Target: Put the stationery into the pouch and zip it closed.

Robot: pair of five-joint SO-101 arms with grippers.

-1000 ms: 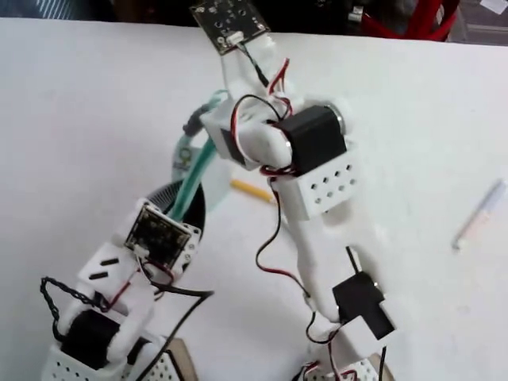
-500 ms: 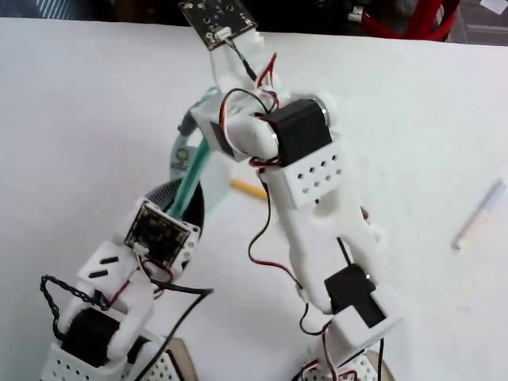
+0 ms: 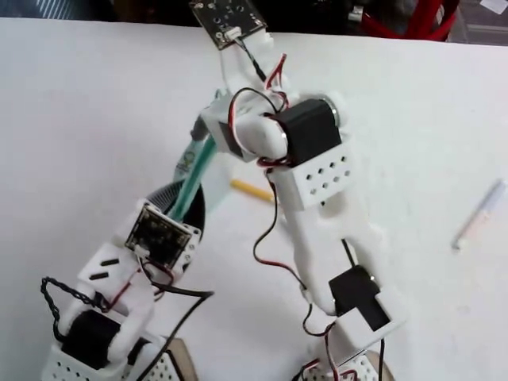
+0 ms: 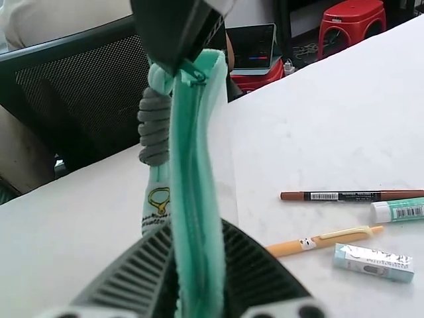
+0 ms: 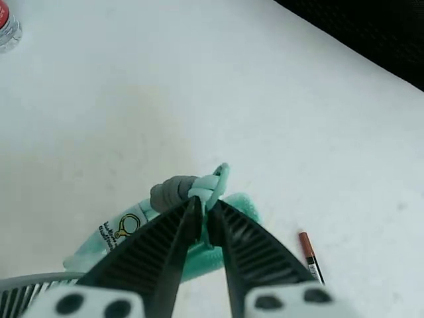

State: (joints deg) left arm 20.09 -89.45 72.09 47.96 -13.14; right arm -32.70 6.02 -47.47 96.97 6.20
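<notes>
Both clamping pouch, left end effector one end, right end effector the other

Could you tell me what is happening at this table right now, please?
Both arms hold a mint-green fabric zip pouch between them over the white table. The left gripper is clamped on one end of it, and the right gripper pinches the other end at the zip, next to a grey knotted cord. Not yet packed, a brown pen, an orange pen, a green-and-white tube and a small pale box lie on the table beside it.
</notes>
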